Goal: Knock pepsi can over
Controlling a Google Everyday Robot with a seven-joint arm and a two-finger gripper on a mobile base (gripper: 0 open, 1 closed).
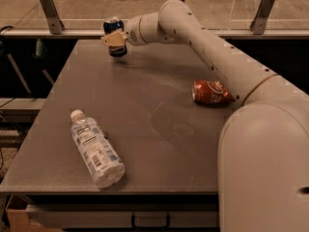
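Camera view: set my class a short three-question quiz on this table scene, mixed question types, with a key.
1. True or false: the blue can lies flat on its side.
2. The gripper is at: A) the near edge of the table, B) the blue can, C) the table's middle.
3. How many things lie on their sides?
Key: 1 false; 2 B; 3 two, the bottle and the red can.

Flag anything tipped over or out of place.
Two things lie on their sides: the red soda can at right and the clear plastic water bottle front left. The dark blue pepsi can is far back, held tilted in the gripper.
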